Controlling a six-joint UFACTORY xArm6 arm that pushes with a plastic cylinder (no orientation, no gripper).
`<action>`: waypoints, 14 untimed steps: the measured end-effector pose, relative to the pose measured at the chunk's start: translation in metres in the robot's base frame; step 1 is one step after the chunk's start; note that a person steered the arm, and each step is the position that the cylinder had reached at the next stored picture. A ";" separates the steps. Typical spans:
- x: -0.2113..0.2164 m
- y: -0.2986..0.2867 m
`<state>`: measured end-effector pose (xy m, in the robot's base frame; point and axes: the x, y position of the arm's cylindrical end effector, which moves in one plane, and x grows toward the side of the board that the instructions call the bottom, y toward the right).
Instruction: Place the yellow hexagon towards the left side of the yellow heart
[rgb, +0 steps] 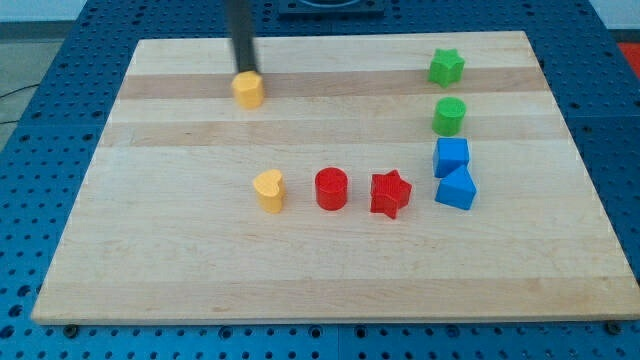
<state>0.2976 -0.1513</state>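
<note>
The yellow hexagon (248, 90) sits near the view's top, left of centre on the wooden board (150, 230). My tip (245, 73) stands right at the hexagon's top edge, touching or nearly touching it. The yellow heart (269, 190) lies lower down, a little to the right of the hexagon and well apart from it.
A red cylinder (331, 188) and a red star (390, 194) lie in a row right of the heart. On the right stand a green star (446, 67), a green cylinder (449, 116) and two blue blocks (451, 157) (456, 189).
</note>
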 end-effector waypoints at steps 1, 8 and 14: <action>0.020 -0.004; 0.110 -0.047; 0.116 0.026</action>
<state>0.4137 -0.1252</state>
